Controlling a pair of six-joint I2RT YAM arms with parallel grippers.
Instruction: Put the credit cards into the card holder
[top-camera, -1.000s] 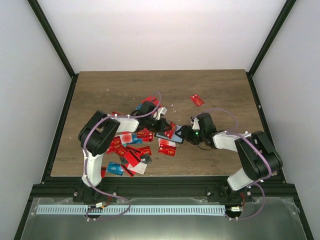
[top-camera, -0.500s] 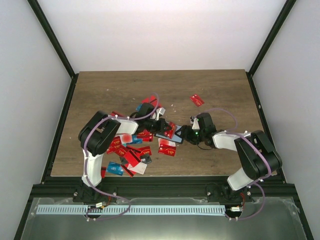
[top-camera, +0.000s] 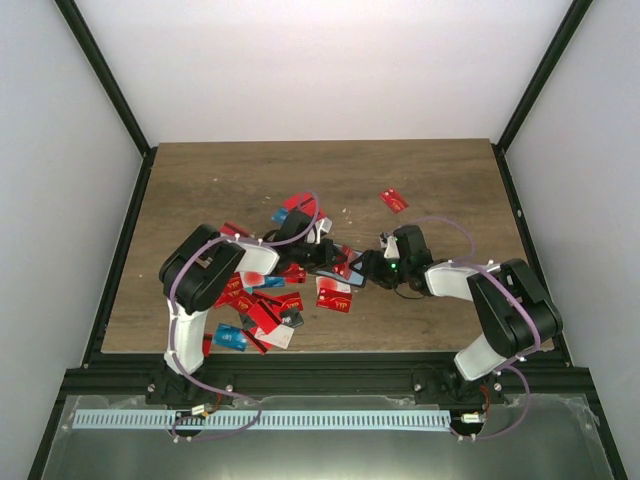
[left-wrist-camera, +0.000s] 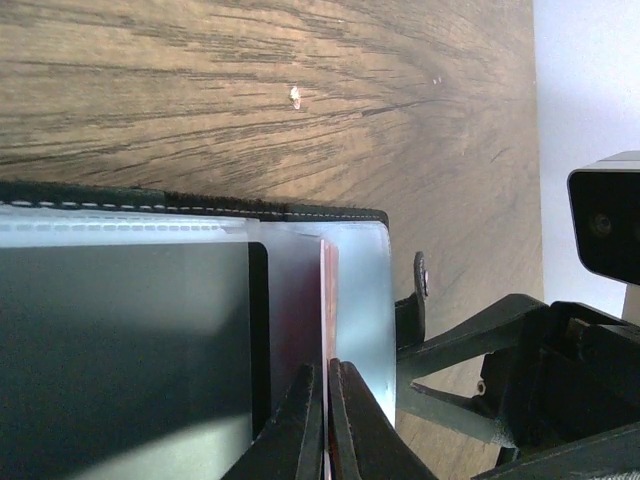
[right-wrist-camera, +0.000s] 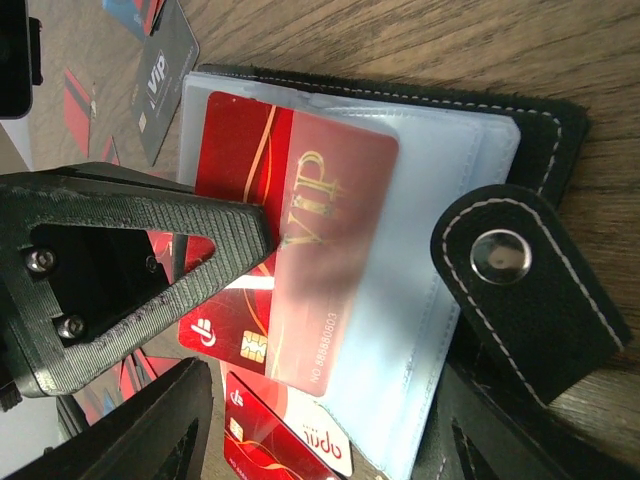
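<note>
On a wooden table (top-camera: 220, 180), 2 robot arms meet over an open black card holder (right-wrist-camera: 540, 130) near the middle of the board, just right of a loose spread of red and blue credit cards (top-camera: 265, 300). 1 more red card (top-camera: 394, 200) lies well apart, farther back. The left gripper (left-wrist-camera: 325, 372) has its jaws pinched tight on the near long edge of a red VIP card (right-wrist-camera: 290, 250). The far part of that card is already under a clear bluish pocket (right-wrist-camera: 440, 200) of the holder, and its chip side is out in the open. From the right wrist, the card looks slightly skewed to the pocket edges. The right gripper (right-wrist-camera: 325, 432) sits at the holder's near end with its jaws standing wide, 1 finger on each side. I cannot tell whether they press on the holder. The holder's snap tab (right-wrist-camera: 500, 255) lies folded out to the side, touching the pocket's edge. A thin dark grey card (right-wrist-camera: 165, 70) rests just beyond the holder. The step in hand appears to be sliding this card fully home. To do it well, the left arm should square the card with the pocket mouth, keep it low and flat, and push across its width in 1 slow stroke. The right arm should brace the holder so it does not skid on the wood. The likely snags are a corner catching the sleeve seam or the sleeve buckling. The left gripper should let go only once most of the card is covered.
</note>
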